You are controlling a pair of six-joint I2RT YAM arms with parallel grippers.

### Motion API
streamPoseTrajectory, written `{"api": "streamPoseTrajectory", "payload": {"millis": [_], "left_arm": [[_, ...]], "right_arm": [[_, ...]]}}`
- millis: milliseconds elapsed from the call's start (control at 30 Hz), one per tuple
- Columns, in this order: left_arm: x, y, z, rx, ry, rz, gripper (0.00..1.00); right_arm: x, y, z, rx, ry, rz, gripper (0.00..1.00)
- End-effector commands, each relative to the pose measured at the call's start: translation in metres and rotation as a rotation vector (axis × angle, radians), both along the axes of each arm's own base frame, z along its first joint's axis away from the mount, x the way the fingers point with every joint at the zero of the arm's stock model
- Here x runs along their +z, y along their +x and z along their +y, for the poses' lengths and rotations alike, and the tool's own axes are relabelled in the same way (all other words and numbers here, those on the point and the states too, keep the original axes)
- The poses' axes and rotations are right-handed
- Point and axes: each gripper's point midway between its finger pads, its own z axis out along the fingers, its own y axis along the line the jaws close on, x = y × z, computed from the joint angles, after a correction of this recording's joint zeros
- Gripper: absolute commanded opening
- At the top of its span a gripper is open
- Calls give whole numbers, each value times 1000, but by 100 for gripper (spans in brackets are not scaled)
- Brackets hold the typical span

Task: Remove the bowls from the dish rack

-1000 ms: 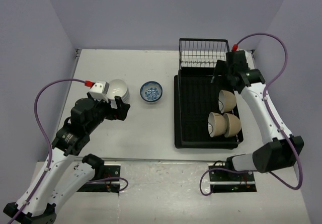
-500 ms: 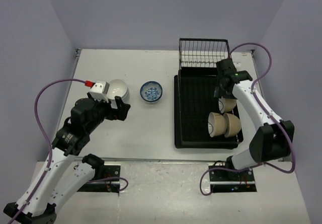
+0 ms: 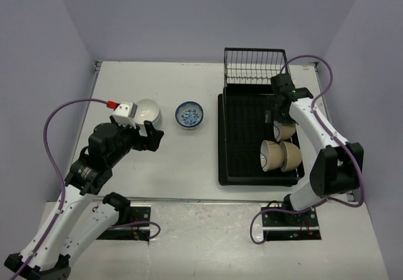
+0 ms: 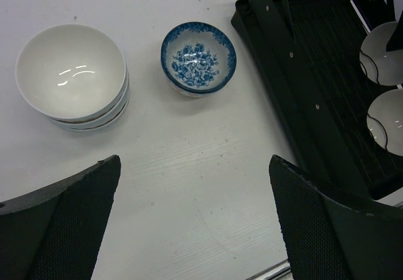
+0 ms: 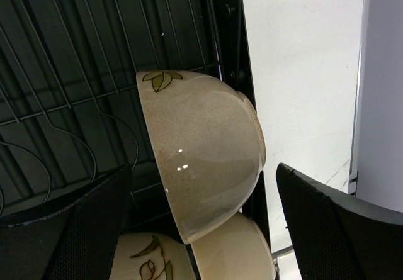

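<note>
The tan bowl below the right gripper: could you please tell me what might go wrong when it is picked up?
The tan bowl stands on edge, its glossy rounded outside toward the open right gripper, so the grip may slip off. It seems to rest against two other tan bowls; lifting it could topple them. It sits by the dish rack rim, so a nudge might push it out.

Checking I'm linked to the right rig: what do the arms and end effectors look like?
Both the left arm and right arm have white links with black joints. A purple cable loops to each wrist; the left one ends in a red plug. The left end effector and right end effector each have two broad black fingers with a fine mesh texture.
</note>
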Motion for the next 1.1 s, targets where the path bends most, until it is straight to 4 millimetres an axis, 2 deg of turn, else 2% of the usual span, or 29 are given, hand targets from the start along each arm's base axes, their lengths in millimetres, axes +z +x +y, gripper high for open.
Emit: {"api": "streamPoseTrajectory", "payload": {"millis": [0, 133, 300, 500, 600, 667, 700, 800, 833, 933, 1067], "left_arm": [[7, 2, -4, -29, -5, -41, 100], [8, 2, -4, -29, -7, -45, 100], [8, 2, -4, -30, -8, -45, 100], [9, 1, -5, -40, -10, -46, 100], [8, 1, -6, -41, -9, -44, 100], [9, 0, -6, -43, -11, -47, 100], [8, 0, -5, -41, -10, -46, 100], [8, 1, -6, -41, -9, -44, 100], [8, 1, -5, -40, -9, -44, 100], [8, 1, -6, -40, -9, -44, 100], [7, 2, -6, -40, -7, -40, 100]], "right_arm": [[-3, 6, -5, 9, -7, -5, 96], [-17, 4, -12, -15, 4, 29, 98], [-30, 1, 0, 18, 107, 50, 98], [-26, 5, 6, 54, 260, -14, 96], [-28, 5, 2, 45, 292, -19, 86], [-31, 5, 8, 61, 337, -14, 81], [-31, 6, 0, 37, 351, -24, 76], [-35, 4, -4, 20, 337, -17, 68], [-35, 4, -9, 6, 311, -20, 62], [-29, 5, -13, -9, 292, -38, 53], [-19, 4, -19, -29, 261, -73, 45]]}}
